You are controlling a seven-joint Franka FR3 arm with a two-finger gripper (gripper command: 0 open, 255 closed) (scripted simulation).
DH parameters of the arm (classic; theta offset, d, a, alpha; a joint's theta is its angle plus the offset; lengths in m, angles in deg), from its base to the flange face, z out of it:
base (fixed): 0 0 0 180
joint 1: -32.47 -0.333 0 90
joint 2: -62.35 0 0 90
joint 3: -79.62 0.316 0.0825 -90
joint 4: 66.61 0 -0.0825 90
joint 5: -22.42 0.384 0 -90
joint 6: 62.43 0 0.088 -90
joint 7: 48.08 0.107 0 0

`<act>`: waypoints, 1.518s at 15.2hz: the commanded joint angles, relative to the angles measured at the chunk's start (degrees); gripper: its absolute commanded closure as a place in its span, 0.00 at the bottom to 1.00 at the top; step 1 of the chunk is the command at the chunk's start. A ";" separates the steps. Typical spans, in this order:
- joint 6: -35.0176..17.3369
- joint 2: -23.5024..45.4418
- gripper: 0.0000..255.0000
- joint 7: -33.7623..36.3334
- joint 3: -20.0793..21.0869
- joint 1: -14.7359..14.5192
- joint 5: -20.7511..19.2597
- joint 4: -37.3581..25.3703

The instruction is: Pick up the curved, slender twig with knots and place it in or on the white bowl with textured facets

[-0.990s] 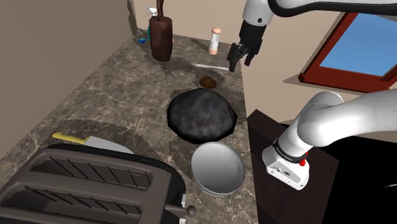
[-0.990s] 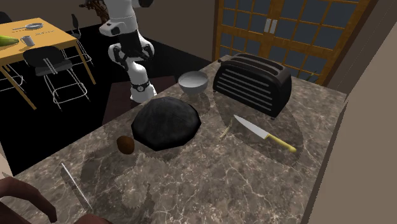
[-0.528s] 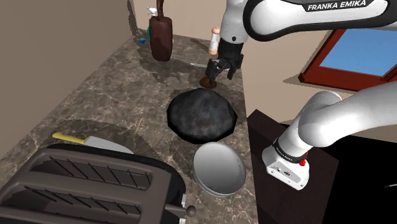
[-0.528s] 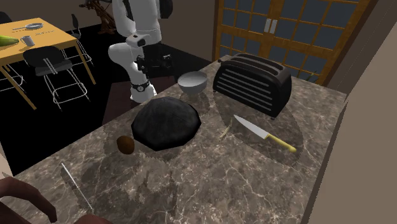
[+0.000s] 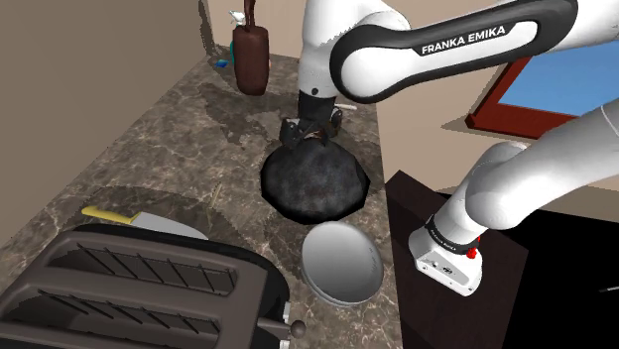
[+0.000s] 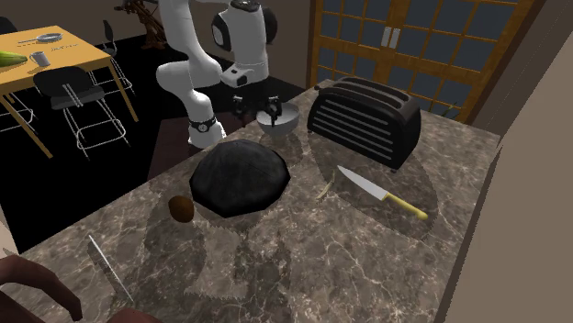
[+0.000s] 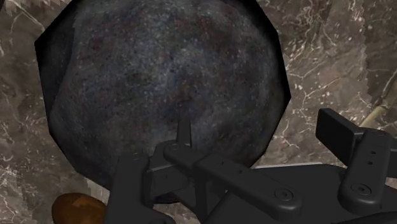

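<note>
Claw [image 5: 309,131] released: fingers apart, nothing between them. Hanging above the rock [image 5: 315,178], over its edge farthest from the bowl [image 5: 340,260]. Rock straight below in the wrist view, brown nut [image 7: 75,207] just off its rim.

Twig [image 6: 323,191] flat on the surface [image 6: 321,261], just beside the rock on its knife [image 6: 375,190] side, between rock and knife, touching neither as far as can be told. Thin, pale, easy to lose against the mottled surface. Long axis roughly along the rock's flank, one end aimed toward the toaster [image 6: 363,112], the other back toward the nut's end. Slight bend; knots too small to make out.

From the claw: across the rock and down, toward the knife side. Not under the fingers yet, so likely sideways travel over the rock first, then descent. Probably best with fingers set across the twig's long axis, pinching near mid-length. Low thin thing, so fingertips nearly onto the surface. Risks: clipping the rock's flank going down, or skidding the twig toward the knife.

Bowl near the rock on its toaster end, close to the surface's edge by the stand; pale, round, nothing in it. Apart from the twig, off the rock's other flank. Brown jar [image 5: 250,61] well past the rock at the opposite end, something dark poking out of its top. Judged at approach stage: nothing grasped, nothing in the bowl.
</note>
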State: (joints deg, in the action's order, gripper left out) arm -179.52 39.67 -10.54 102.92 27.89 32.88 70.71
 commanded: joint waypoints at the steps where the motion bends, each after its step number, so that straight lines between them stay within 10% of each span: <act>1: -2.41 3.93 0.00 3.98 2.58 0.12 -0.69 -1.79; 11: -9.74 27.73 0.00 26.40 10.96 -0.62 -14.53 -16.07; 23: -7.58 53.65 0.00 44.27 6.39 -12.69 -29.93 -40.10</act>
State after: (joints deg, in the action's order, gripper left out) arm -187.12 92.30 33.24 109.63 15.73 3.41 31.57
